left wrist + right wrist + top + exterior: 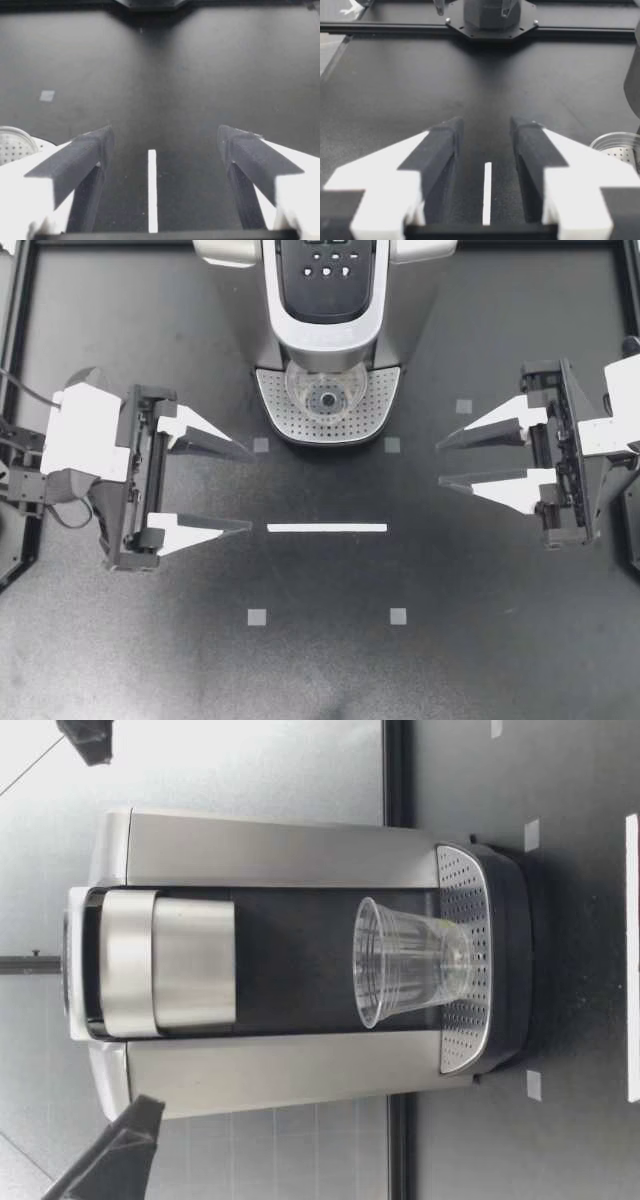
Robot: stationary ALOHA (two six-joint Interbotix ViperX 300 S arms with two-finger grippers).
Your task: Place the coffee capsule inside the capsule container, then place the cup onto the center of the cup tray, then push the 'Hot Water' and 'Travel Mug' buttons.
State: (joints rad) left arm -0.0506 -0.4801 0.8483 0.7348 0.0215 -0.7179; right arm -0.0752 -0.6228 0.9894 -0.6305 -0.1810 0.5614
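Observation:
A clear plastic cup [325, 395] stands upright on the perforated cup tray [385, 405] of the coffee machine [325, 300]; the low view shows the cup [410, 975] on the tray [465, 935]. The button panel [325, 265] faces up on the machine's top. My left gripper [250, 488] hovers open and holds nothing, left of a white tape strip [327, 528]. My right gripper [440, 462] is open and holds nothing at the right. In each wrist view, bare table and the strip [152, 190] [487, 192] lie between the fingers. No capsule is visible.
Small grey tape squares [257, 617] [398, 616] mark the black table. A black frame rail [20, 330] borders the table. Beside my left gripper [165, 132] the tray rim [15, 142] shows; beside my right gripper [487, 122] it [620, 145] shows too.

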